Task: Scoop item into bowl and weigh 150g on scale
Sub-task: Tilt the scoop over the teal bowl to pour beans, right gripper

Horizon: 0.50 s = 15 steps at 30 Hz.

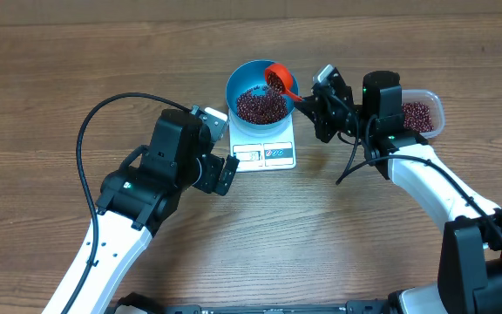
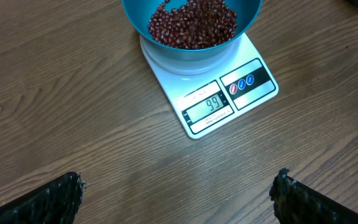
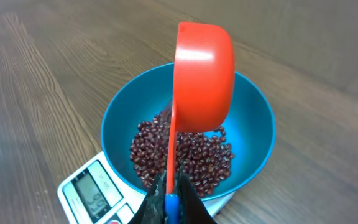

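While the orange-red scoop (image 3: 204, 74) is being gripped by its thin handle in the right tool (image 3: 171, 206), whose jaws are being pressed tight on that handle, its cup is being tipped on edge above the blue bowl (image 3: 253, 124), with its rounded back being turned toward the right wrist camera. A pile of dark red beans (image 3: 191, 158) is being carried in the bottom of the bowl, and in the overhead view a few more are being shown inside the tilted cup, over the bowl's upper-right rim. The bowl is being borne on the white scale (image 2: 179, 87), which is lying flat on the wooden table (image 2: 73, 112) with its display edge being faced toward the left arm. Digits that read as 99 are being shown there in the left wrist view, beside three round buttons. The left tool (image 2: 179, 180) is being held just off the near-left corner of the scale, touching nothing, its jaws being spread wide with only table showing between them. To the right, behind the right tool, a clear plastic tub (image 1: 439, 112) is sitting on the table, well apart from the scale, and more beans are being held inside it. A black cable (image 1: 81, 148) is being looped out beside the left arm.
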Motion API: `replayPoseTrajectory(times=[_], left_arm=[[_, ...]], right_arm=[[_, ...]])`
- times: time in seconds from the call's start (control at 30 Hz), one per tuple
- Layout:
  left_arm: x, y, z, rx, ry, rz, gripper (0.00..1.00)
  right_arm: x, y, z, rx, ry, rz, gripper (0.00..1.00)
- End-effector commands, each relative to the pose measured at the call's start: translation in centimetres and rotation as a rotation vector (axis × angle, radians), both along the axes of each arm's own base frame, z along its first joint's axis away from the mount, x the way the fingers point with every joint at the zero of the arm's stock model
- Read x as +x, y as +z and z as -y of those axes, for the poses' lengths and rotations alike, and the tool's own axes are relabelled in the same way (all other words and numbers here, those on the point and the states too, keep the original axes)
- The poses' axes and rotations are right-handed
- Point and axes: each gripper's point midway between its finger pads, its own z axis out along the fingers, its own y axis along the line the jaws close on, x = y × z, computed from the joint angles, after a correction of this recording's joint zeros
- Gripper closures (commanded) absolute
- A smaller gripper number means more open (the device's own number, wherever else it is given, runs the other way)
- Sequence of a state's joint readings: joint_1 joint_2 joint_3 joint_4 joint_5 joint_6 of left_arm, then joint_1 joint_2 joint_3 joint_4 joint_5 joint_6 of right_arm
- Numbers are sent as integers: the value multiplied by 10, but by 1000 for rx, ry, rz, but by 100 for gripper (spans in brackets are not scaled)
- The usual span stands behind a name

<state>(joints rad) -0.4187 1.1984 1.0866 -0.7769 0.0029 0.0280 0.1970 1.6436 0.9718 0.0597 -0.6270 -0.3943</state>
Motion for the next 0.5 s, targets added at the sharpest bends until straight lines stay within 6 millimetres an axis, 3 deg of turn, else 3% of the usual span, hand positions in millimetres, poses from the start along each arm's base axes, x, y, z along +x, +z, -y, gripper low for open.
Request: replayPoseTrajectory(times=[0.0, 0.3, 0.47], left_arm=[[1, -3, 0, 3, 9, -6, 0], [1, -3, 0, 3, 9, -6, 0], [1, -3, 0, 3, 9, -6, 1]], right_arm=[[0, -1, -2, -62, 51, 84, 96], [0, -1, -2, -104, 85, 140, 90], [0, -1, -2, -143, 115, 192, 93]])
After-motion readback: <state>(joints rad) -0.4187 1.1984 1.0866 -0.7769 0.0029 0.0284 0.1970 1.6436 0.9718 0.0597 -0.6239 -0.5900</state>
